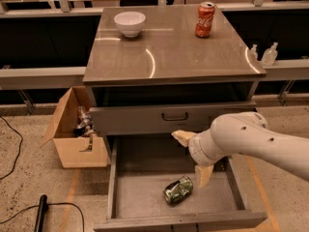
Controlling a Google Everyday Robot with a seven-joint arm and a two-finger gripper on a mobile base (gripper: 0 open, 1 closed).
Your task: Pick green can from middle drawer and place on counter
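Note:
The green can (178, 189), dented, green and silver, lies on its side on the floor of the open middle drawer (140, 197), near the middle front. My gripper (193, 157) hangs over the drawer just above and to the right of the can, at the end of a white arm entering from the right. Its two pale fingers (182, 137) are spread wide apart and hold nothing. One finger points left under the upper drawer front, the other points down next to the can. The counter (169, 57) is the glossy grey-brown top of the cabinet.
A white bowl (129, 23) and a red cola can (204, 19) stand on the counter at the back. The closed upper drawer front with dark handle (175, 116) is just above my gripper. An open cardboard box (75, 134) with clutter sits on the floor left. A black cable lies lower left.

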